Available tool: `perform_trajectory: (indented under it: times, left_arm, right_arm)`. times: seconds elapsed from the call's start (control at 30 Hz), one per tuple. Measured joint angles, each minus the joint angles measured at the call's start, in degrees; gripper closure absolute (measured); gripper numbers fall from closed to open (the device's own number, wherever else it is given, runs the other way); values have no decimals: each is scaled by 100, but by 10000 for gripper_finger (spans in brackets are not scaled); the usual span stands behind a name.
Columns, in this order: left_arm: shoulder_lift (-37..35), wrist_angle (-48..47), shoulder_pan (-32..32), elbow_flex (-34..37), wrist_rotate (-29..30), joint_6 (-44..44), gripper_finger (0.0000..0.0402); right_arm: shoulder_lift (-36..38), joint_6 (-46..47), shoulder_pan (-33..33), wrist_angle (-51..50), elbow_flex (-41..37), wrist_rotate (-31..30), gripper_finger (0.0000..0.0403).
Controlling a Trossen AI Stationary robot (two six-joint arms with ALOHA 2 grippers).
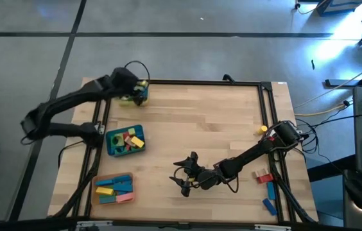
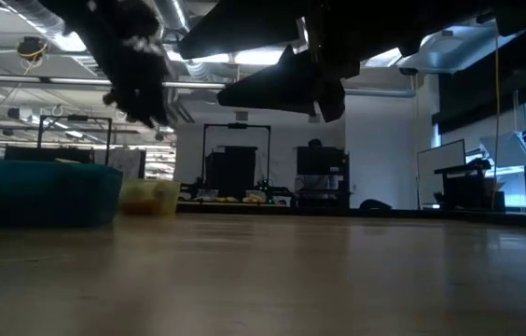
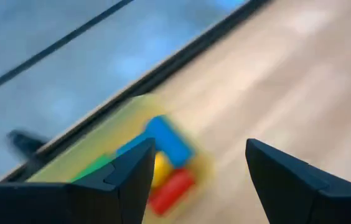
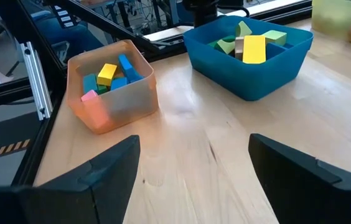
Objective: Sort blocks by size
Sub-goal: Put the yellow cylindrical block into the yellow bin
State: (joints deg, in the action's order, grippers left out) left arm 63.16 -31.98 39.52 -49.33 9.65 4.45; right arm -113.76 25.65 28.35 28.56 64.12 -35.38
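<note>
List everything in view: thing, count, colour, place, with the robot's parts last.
Table: one, light wood, dark-framed.
Yellow tray: one, far left corner, holding blue, yellow, red and green blocks.
Blue tray: one, left edge, holding mixed blocks.
Orange tray: one, near left corner, holding blue, yellow and pink blocks.
Loose blocks: red and blue ones by the right edge near the front; one yellow farther back.
Left gripper: over the yellow tray, open, empty.
Right gripper: over bare table near the front, open, empty.

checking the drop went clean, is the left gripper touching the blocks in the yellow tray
Apart. The left wrist view shows the left gripper open above the yellow tray, its blocks lying clear beyond the fingertips.
</note>
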Motion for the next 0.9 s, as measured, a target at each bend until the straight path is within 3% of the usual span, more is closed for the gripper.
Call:
perform_trajectory:
  times: [0.33, 0.6, 0.9]
  left_arm:
    - [-1597, 333, -2549, 990, -347, 449, 167]
    - [-1754, 2302, -4584, 2322, -348, 1018, 166]
    - [-1243, 4728, -5733, 3525, -10, 1468, 166]
  right_arm:
    - [1, 2, 9, -39, 0, 0, 100]
    - [114, 19, 7, -597, -4, -95, 100]
    - [1545, 1207, -113, -3934, -4, -505, 100]
